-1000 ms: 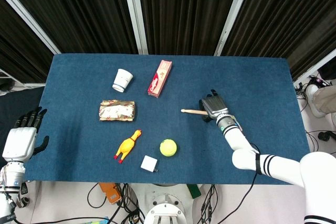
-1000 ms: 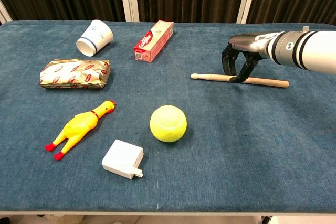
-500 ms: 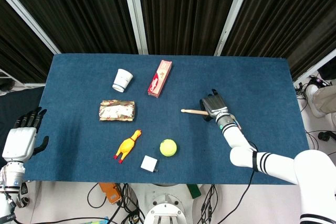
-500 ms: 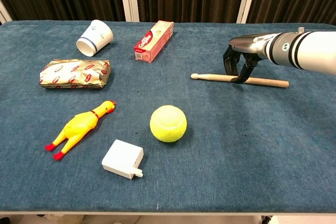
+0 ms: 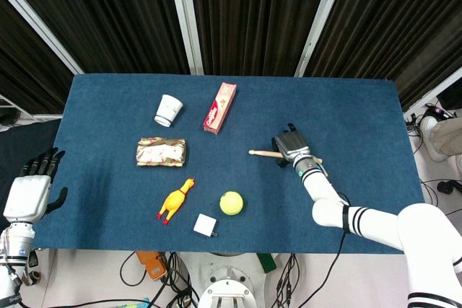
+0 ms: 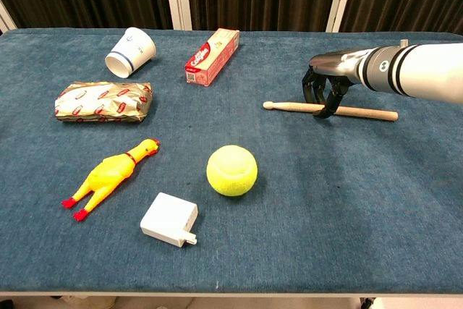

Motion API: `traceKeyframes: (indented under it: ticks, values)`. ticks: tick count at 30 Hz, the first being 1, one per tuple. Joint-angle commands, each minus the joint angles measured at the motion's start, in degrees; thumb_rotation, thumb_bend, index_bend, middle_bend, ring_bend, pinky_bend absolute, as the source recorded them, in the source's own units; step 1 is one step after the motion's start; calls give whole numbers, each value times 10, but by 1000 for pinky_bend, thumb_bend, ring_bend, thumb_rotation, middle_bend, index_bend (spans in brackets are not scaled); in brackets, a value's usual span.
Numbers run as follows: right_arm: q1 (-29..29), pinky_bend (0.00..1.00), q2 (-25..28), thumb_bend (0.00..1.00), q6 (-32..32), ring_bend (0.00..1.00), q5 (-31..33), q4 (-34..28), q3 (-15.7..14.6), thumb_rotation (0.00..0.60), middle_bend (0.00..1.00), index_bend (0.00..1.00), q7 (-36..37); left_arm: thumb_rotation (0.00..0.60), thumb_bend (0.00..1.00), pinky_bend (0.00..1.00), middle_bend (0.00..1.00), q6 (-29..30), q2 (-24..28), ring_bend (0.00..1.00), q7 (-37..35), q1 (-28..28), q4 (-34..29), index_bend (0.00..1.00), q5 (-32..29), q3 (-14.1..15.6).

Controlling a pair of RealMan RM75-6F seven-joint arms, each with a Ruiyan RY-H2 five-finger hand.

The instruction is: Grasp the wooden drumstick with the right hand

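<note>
The wooden drumstick (image 6: 289, 107) lies flat on the blue table, tip to the left, right of centre; in the head view the drumstick (image 5: 258, 153) pokes out left of the hand. My right hand (image 6: 327, 86) hangs over the middle of the stick, fingers curved down on both sides of it, their tips near the cloth. The stick still rests on the table and I see no firm grip. My right hand (image 5: 290, 145) hides the stick's middle in the head view. My left hand (image 5: 32, 191) stays off the table's left edge, fingers spread, holding nothing.
A paper cup (image 6: 132, 51) lies on its side at the back left, a red toothpaste box (image 6: 212, 56) beside it. A foil packet (image 6: 103, 101), a rubber chicken (image 6: 108, 177), a tennis ball (image 6: 231, 170) and a white charger (image 6: 170, 220) lie left of the stick.
My right hand has shifted slightly left along the drumstick, fingers still curved over it. The stick has not moved. The left hand is still.
</note>
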Motion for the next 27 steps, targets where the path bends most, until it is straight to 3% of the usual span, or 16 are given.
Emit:
traceKeyframes:
  ticks: [1, 18, 27]
  values:
    - [2, 0, -1, 482, 2, 303, -1, 1, 0, 600, 535, 559, 1, 600, 376, 113, 0, 0, 0, 65, 0, 0, 0, 0, 1, 0]
    - [5, 0, 0, 700, 1, 366, -8, 6, 3, 600, 590, 646, 23, 600, 376, 113, 0, -1, 3, 66, -3, 0, -2, 0, 0, 1]
    - [3, 0, 55, 718, 26, 401, -19, -46, 30, 600, 632, 694, 45, 600, 376, 113, 0, -2, 3, 66, -5, 0, -2, 0, 1, 1]
